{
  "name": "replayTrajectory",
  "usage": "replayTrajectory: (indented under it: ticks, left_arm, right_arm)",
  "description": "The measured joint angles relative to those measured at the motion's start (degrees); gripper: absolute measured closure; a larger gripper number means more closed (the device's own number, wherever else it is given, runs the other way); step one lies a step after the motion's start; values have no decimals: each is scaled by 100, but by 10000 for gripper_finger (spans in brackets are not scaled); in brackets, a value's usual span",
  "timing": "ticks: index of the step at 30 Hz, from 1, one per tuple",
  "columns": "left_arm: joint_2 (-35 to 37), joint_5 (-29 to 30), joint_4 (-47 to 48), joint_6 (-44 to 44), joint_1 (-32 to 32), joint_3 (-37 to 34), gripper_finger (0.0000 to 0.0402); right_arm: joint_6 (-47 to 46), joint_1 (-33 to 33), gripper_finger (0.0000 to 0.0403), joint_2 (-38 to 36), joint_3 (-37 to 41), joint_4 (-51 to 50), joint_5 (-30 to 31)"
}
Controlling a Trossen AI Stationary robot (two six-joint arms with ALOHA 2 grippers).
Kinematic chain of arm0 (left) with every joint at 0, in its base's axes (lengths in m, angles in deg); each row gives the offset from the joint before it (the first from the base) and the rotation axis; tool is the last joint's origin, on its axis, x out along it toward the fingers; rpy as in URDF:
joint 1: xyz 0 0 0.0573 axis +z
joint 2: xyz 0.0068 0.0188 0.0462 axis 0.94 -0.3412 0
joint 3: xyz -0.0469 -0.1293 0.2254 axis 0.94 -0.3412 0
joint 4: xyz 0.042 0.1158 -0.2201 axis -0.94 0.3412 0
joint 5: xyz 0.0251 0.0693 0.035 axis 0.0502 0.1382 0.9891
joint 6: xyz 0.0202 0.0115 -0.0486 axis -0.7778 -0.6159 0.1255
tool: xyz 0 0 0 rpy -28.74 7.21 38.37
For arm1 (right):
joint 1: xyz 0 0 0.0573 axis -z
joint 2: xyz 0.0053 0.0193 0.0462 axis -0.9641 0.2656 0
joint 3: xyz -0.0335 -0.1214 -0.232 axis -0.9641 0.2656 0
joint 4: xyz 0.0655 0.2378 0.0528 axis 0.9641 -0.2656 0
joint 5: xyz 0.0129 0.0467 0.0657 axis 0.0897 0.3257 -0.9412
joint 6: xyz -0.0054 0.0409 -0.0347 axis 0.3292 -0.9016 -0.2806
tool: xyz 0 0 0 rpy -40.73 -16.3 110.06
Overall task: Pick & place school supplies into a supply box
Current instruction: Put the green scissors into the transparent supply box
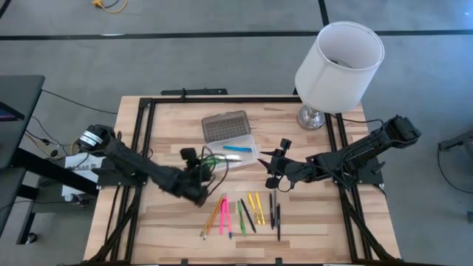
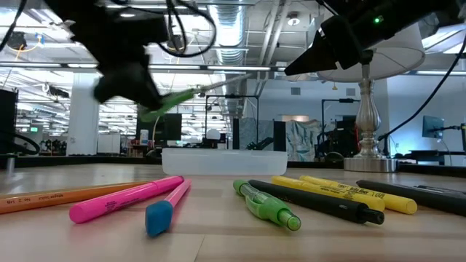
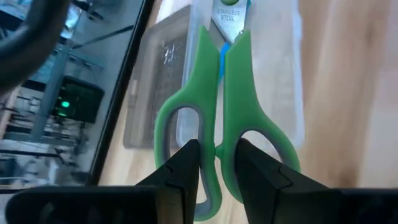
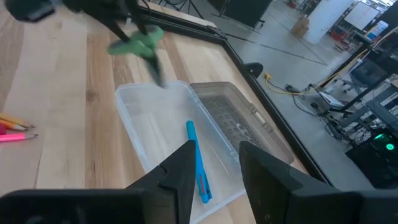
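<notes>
My left gripper (image 3: 216, 155) is shut on the green-handled scissors (image 3: 217, 93) and holds them in the air beside the supply box (image 1: 238, 151), on its left. The blades (image 2: 218, 86) point over the box. The box is clear plastic, its ribbed grey lid (image 1: 225, 125) lies open on the far side, and one blue pen (image 4: 198, 162) lies inside. My right gripper (image 4: 214, 168) hangs open above the box's right end with nothing between its fingers. Several pens and pencils (image 1: 236, 214) lie on the table near the front edge. My left gripper pinches the scissors' handle where the inner sides of the two green loops meet (image 3: 219, 140), one finger (image 3: 186, 165) in front of each loop. The fingers slant down and cross the scissors at an angle. The scissors are lifted clear of the table, blades leading away from the gripper.
A white lamp (image 1: 336, 66) stands at the table's far right corner. Black frame rails (image 1: 140, 133) run along the left, right and far edges. Two dark pens (image 1: 275, 214) lie right of the coloured ones, in front of my right gripper.
</notes>
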Motion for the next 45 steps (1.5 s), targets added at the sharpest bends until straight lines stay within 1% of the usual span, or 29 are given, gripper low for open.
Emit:
replayTrajectory:
  ticks: [5, 8, 11, 15, 21, 30, 36, 39, 45]
  left_arm:
    - [0, -828, -904, -662, 862, 0, 317]
    - [0, -1433, -1177, -774, 1335, 0, 317]
    - [0, -1883, -1310, -787, 1701, 0, 317]
    - [0, -2231, -1416, -884, 2042, -26, 317]
    - [-2, -2965, -1871, -1523, 2242, -224, 317]
    - [-18, -3082, -2077, -2429, 2299, -243, 317]
    - [-344, -3601, -2418, -2875, 2563, -245, 317]
    - [-475, -3634, -2339, -2924, 2664, -247, 317]
    - [-487, -3613, -2244, -2922, 2760, -247, 307]
  right_arm:
    - [0, 0, 285, 0, 0, -47, 13]
    - [0, 0, 285, 0, 0, -89, 25]
    - [0, 0, 285, 0, 0, -120, 51]
    - [0, 0, 285, 0, 0, -131, 53]
    - [0, 0, 285, 0, 0, -133, 55]
    - [0, 0, 285, 0, 0, -131, 61]
    - [-2, 0, 285, 0, 0, -162, 61]
    - [-4, 0, 285, 0, 2, -216, 61]
    - [-4, 0, 285, 0, 2, -255, 57]
